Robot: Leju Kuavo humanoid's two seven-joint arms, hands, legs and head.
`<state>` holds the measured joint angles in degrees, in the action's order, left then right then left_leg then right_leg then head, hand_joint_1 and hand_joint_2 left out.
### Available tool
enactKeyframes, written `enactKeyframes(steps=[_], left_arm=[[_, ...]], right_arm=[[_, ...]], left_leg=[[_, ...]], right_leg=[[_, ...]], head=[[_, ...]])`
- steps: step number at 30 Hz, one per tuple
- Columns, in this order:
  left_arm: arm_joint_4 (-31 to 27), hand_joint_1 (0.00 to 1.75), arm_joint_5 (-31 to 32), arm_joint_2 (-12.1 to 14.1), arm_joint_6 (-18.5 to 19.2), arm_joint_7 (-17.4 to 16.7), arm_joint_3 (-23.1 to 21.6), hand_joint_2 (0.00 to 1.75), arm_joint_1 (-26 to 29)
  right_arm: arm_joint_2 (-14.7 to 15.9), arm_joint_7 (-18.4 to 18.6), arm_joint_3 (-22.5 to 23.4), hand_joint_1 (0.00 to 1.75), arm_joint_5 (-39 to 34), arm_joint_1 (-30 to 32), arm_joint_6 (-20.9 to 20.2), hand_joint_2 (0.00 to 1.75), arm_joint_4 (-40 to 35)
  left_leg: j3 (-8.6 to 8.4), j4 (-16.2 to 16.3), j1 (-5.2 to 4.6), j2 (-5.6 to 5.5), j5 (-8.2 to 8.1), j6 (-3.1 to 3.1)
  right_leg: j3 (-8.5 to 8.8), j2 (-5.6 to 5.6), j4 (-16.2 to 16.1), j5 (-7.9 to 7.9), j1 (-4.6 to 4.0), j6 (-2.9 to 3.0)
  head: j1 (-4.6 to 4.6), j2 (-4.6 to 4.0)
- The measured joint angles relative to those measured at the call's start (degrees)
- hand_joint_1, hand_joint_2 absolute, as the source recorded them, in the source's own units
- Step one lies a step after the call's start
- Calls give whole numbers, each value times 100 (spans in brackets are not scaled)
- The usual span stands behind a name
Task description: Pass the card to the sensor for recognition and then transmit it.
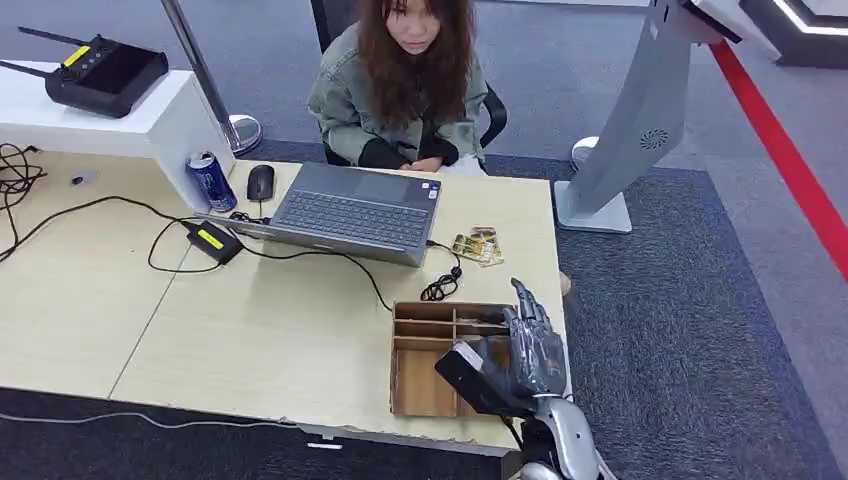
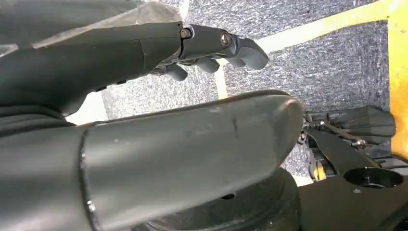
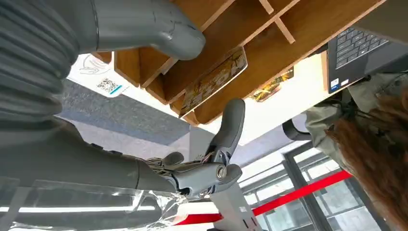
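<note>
**Wooden tray under the right hand**

Hovers over the wooden divided tray at the tabletop edge: right hand, fingers spread, gripping nothing. Lies in a tray compartment just beside one fingertip: card. Hangs over grey carpet, fingers loosely apart and empty: left hand. Sits across, behind the laptop: a person.

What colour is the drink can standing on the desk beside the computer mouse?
The cylindrical metal drink can is blue, with a silver top; the head view shows it best.

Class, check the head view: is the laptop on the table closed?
No. The laptop is open, keyboard showing, facing the seated person.
</note>
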<state>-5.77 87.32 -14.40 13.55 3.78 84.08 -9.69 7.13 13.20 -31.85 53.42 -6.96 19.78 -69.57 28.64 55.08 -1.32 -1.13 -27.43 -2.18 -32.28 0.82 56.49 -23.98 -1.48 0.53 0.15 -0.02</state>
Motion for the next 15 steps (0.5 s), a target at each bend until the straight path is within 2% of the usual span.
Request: enactKeyframes(steps=[15], left_arm=[[0, 0, 2, 0, 9, 0, 0, 0, 0]], right_arm=[[-35, 2, -24, 80, 2, -10, -9, 175, -24]], left_leg=[[0, 0, 0, 0, 0, 0]], right_leg=[[0, 0, 0, 0, 0, 0]], head=[[0, 0]])
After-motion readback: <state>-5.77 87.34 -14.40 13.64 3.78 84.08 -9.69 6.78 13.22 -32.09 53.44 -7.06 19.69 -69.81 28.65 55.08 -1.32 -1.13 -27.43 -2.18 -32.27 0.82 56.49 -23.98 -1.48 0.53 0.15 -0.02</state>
